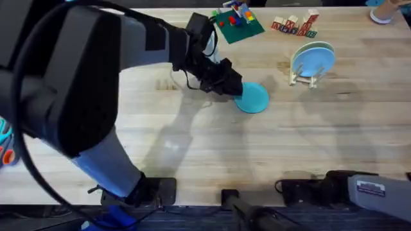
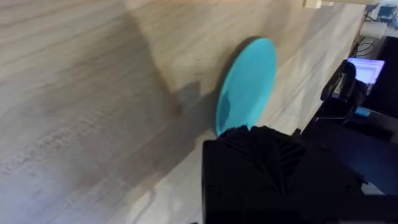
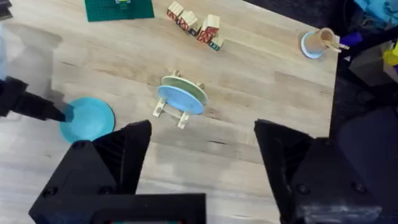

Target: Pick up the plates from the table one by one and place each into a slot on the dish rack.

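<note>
Teal plate (image 1: 252, 97): flat on surface (image 1: 192, 147), centre of overhead frame, slightly up; near edge under left arm's jaws (image 1: 232, 88). Not lifted as far as I can tell.
Left jaws: at plate rim in left wrist view (image 2: 245, 84); rim runs in betw. the black fingers (image 2: 261, 149), so prob. pinching the edge — an edge grip makes sense w/ a thin flat disc.
Rack (image 1: 307, 78): upper right of overhead; pale blue plate (image 1: 314, 59) stands upright in a slot, w/ a cream plate (image 1: 300, 52) behind it.
Right jaws (image 3: 202, 158): spread wide, holding nothing, parked low right, out of the way.
Progress: two plates racked, teal one left — my guess.
</note>
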